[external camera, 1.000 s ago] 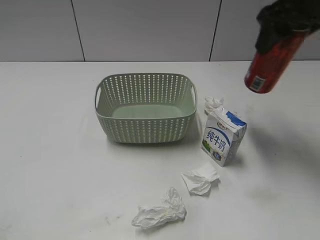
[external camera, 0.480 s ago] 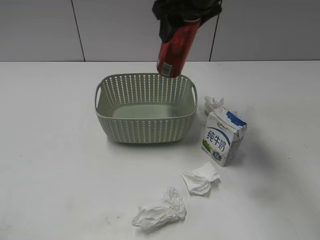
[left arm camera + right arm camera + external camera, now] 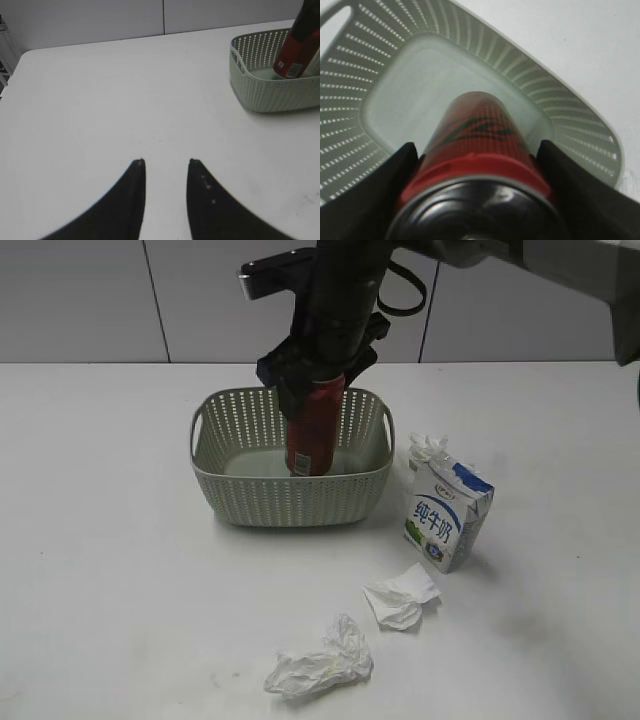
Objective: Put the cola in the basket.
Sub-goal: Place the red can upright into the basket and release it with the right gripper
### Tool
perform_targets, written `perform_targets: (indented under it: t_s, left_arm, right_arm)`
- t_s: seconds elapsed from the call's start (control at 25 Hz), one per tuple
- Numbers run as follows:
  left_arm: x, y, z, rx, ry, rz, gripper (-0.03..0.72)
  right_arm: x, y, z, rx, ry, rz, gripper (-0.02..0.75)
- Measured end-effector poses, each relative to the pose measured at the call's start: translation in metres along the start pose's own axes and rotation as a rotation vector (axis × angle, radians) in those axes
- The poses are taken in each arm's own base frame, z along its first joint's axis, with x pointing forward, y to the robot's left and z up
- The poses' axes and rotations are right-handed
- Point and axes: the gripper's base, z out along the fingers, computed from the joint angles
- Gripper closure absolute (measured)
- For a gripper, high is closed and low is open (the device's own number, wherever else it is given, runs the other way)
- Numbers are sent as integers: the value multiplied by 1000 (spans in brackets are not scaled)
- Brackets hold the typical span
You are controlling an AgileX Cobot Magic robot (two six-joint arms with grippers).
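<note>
The can (image 3: pixel 313 430) is red with dark stripes on its side and a small white label patch low on it. The basket (image 3: pixel 290 498) is pale green, and its walls have a pattern of small holes in rows. The carton (image 3: pixel 446 514) is white and blue with blue characters. The crumpled papers (image 3: pixel 318 662) are white, and the table (image 3: pixel 110 590) is white.

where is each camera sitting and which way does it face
Exterior view: raised in front of the table, looking down at a slant at the basket; the right arm shows.
Left wrist view: low over the bare table, facing the basket; left pincer open.
Right wrist view: looks down the cola into the basket; right pincer grips it.
Shared: all show cola and basket.
</note>
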Motion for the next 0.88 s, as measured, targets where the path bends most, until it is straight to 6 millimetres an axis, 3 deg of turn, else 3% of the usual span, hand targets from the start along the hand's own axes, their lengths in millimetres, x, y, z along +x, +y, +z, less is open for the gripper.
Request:
perform_targets:
  t_s: [0.2, 0.48, 0.56, 0.68, 0.88]
  left_arm:
    - [0, 0, 0, 0, 0, 0, 459]
    - [0, 0, 0, 0, 0, 0, 459]
    - [0, 0, 0, 0, 0, 0, 459]
    - [0, 0, 0, 0, 0, 0, 459]
    - [0, 0, 0, 0, 0, 0, 459]
  right_arm:
    - [4, -2, 14, 5, 43, -1, 220]
    - [5, -1, 16, 0, 49, 2, 219]
    - [4, -1, 16, 0, 49, 5, 179]
    - [1, -1, 10, -2, 32, 20, 115]
    - [-10, 1, -8, -3, -15, 23, 101]
